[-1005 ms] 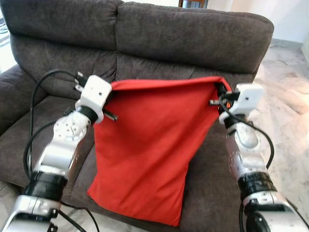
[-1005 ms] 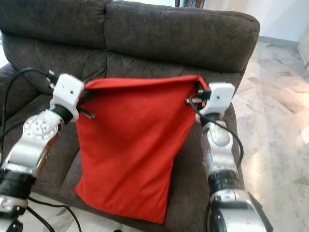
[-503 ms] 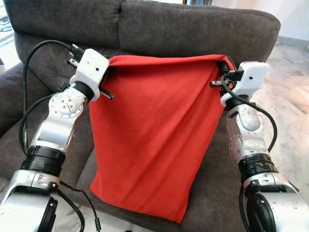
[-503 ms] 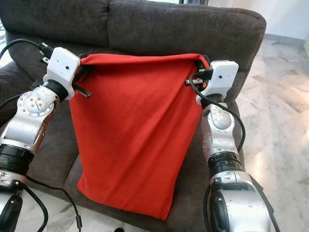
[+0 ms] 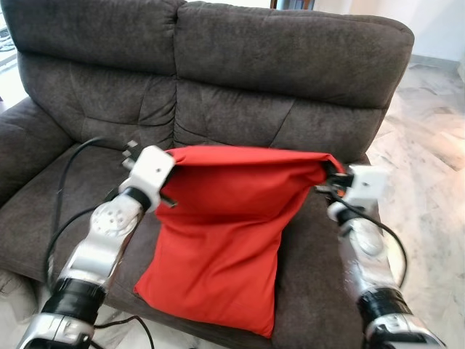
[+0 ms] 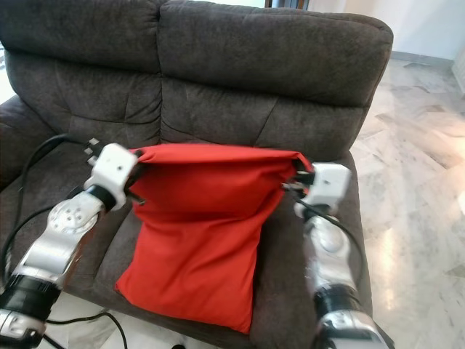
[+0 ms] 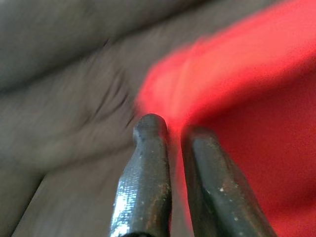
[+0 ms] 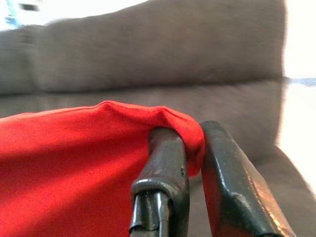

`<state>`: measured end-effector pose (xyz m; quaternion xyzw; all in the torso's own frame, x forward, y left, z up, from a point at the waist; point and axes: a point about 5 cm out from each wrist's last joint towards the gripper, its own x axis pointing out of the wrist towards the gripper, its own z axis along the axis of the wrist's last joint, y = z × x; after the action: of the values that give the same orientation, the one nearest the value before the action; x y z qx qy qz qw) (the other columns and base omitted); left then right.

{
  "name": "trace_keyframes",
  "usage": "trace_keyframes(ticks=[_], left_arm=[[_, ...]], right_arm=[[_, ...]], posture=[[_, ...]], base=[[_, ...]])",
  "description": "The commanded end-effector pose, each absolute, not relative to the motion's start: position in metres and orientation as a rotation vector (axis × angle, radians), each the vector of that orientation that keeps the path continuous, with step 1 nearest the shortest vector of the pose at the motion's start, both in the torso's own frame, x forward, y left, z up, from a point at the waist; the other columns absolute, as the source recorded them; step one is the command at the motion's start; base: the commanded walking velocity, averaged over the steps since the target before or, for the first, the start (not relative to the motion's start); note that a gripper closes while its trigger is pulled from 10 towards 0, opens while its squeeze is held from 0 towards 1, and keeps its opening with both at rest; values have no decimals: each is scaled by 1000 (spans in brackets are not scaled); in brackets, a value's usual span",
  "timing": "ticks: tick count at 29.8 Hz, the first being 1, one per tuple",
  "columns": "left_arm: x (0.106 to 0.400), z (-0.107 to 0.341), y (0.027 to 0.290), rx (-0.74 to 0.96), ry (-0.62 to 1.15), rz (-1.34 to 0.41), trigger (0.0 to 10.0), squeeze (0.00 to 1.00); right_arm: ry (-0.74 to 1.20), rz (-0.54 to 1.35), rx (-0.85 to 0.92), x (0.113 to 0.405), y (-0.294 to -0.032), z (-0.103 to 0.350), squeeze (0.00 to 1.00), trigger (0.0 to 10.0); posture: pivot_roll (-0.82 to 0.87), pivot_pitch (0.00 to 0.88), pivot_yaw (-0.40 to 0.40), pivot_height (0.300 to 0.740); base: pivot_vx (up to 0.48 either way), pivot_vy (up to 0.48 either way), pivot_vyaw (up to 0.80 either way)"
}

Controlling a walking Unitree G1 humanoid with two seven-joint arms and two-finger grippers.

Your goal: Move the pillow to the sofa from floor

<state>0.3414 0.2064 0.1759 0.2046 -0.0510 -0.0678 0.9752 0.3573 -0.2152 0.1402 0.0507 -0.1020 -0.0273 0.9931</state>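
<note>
Before you stands a dark grey sofa (image 5: 218,80) in a coarse, plush fabric, with two puffy back cushions meeting at a seam near the middle and stitched creases running down the backrest. You see its padded armrest (image 5: 22,142) on the left side, rounded and in shadow. To the right lies a pale marble floor (image 5: 429,153), glossy, with grey veining and soft reflections of daylight. A light-coloured wall (image 5: 436,25) rises behind the sofa's right end, with a grey skirting strip at its foot. Bright light spills in at the far left edge.
</note>
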Motion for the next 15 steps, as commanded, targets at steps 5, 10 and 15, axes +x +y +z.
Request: trace_keyframes(ticks=[5, 10, 15], left_arm=[[335, 175, 213, 402, -97, -94, 10000, 1000], [317, 125, 232, 393, 76, -65, 10000, 0], [301, 82, 244, 348, 225, -35, 10000, 0]], right_arm=[[-200, -97, 128, 351, -219, 134, 1000, 10000], [-114, -186, 184, 330, -228, 99, 0, 10000], [-10, -261, 201, 309, -236, 67, 0, 10000]], posture=[[68, 174, 9, 740], [41, 156, 26, 740], [33, 146, 31, 740]], base=[[0, 0, 0], [0, 0, 0], [0, 0, 0]])
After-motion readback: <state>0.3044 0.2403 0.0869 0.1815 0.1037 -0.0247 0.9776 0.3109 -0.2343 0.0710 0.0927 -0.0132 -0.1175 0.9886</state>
